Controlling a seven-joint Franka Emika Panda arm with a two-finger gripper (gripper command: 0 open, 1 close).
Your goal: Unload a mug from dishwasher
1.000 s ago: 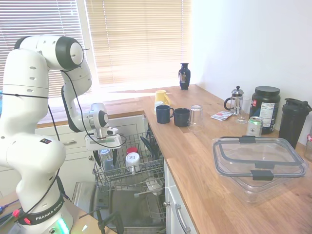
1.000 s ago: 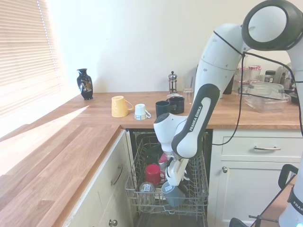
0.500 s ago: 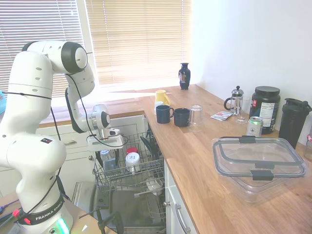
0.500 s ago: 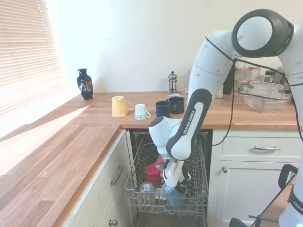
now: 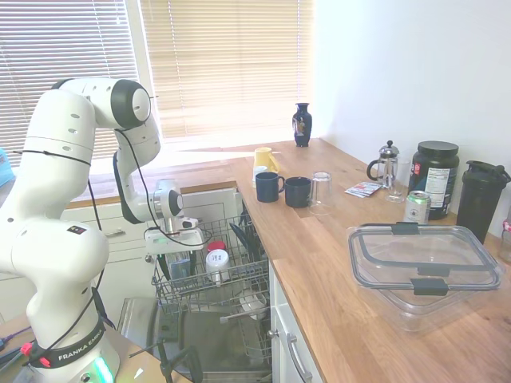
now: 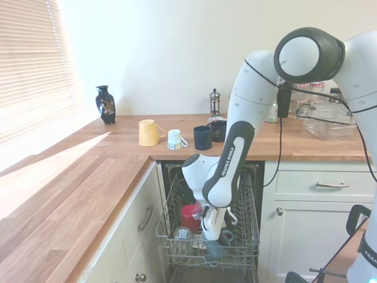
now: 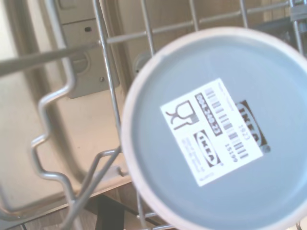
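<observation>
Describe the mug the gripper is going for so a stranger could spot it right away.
Look below the wooden counter at the open dishwasher and its pulled-out wire rack. At the rack's front, under the gripper, an upside-down grey-green mug shows a white label on its base. Its neighbours are a red cup and a clear glass.

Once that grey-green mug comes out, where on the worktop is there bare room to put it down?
Bare wood lies between the navy mugs and the clear lidded container, along the counter's front edge. In the second exterior view, the sunlit stretch left of the yellow mug is open too. It is crowded near the French press and black tub.
</observation>
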